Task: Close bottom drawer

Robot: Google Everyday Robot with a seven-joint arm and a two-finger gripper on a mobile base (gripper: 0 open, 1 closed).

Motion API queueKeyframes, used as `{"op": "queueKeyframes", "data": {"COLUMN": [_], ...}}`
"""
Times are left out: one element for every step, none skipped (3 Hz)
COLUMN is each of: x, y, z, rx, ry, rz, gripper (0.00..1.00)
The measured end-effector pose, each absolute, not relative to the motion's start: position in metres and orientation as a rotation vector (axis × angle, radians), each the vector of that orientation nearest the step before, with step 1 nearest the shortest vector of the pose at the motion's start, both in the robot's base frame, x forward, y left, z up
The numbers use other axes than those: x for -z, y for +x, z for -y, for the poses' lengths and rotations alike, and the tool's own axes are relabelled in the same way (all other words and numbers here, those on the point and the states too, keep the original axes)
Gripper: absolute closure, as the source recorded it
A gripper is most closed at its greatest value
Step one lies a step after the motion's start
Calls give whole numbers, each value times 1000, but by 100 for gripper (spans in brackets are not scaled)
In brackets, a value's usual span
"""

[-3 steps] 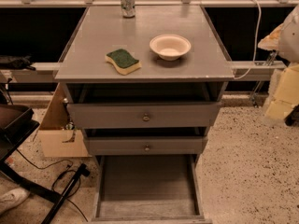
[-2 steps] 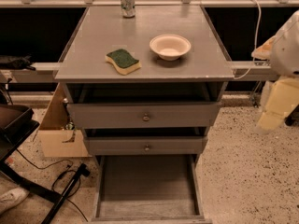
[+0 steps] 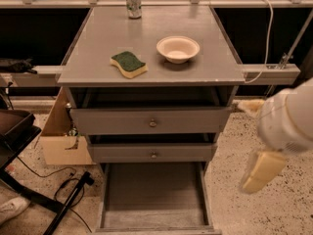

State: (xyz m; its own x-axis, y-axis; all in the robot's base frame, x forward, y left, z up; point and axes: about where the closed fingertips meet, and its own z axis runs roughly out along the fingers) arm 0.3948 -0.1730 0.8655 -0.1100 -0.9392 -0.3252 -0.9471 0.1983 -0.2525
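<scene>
Starting at the far left, we had a dark chair base (image 3: 17, 131) poking into view, with a black cable (image 3: 63, 190) trailing across the speckled floor below it. Just beside that sat a cardboard box (image 3: 61, 136), tucked up against the left side of the grey cabinet.

On the worktop (image 3: 98, 38) we counted three things. A drink can (image 3: 133, 2) stood upright at the back edge. A green-topped yellow sponge (image 3: 128, 64) lay nearer the front, left of centre. A pale empty bowl (image 3: 178, 49) sat just to the right of the sponge and apart from it.

Below the worktop, the top drawer (image 3: 112, 121) was out a bit, and the middle drawer (image 3: 122, 153) under it was out a bit too. Each had a small round knob at centre. The bottom drawer (image 3: 154, 195) was pulled way out toward us, low by the floor. Its long shallow tray lay open to view and its front panel sat right at the bottom edge of the shot.

Over on the right, a white cord (image 3: 266, 33) hung down by a rail. The white arm (image 3: 288, 116) came in from the right edge, with the pincer (image 3: 261, 173) hanging off the cabinet's right side, roughly level with the middle drawer and well apart from the bottom drawer. It was touching nothing we could see. We honestly couldn't tell whether the pincer was wide or narrow.
</scene>
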Motion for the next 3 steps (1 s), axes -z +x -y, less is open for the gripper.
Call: {"op": "queueKeyframes", "data": {"x": [-778, -687, -621], "y": [381, 378, 382], "z": [164, 166, 170], "rx": [-111, -169, -225], "ry": [-1760, -1737, -1707], "rz": [-2070, -2122, -2182], "gripper": [0, 0, 0]}}
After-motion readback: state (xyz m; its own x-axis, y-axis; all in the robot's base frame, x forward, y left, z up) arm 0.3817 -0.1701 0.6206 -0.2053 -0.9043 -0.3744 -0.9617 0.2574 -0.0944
